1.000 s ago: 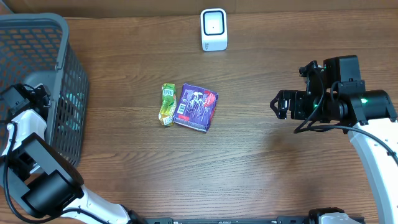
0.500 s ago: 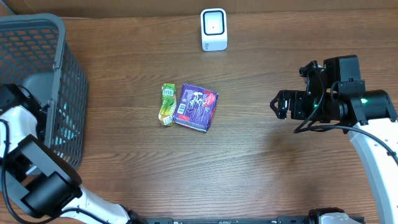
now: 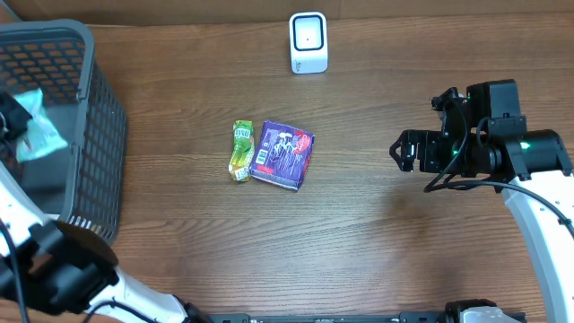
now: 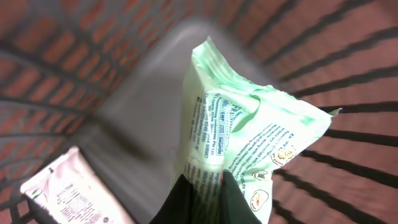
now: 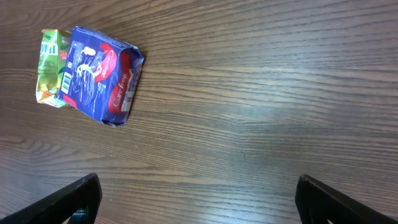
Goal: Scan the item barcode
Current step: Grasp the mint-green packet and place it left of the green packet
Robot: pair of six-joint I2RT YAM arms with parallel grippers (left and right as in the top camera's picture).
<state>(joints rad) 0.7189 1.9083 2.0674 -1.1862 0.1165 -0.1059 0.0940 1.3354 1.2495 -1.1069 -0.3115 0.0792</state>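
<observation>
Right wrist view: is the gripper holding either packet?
No, the right gripper stands wide open above the table, and the purple packet and green packet lie away from it.

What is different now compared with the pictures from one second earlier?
The left gripper closed on a pale green packet inside the grey basket and lifted it off the basket floor. The right gripper stayed open and still; the purple packet, the green sachet and the white scanner on the table did not move.
</observation>
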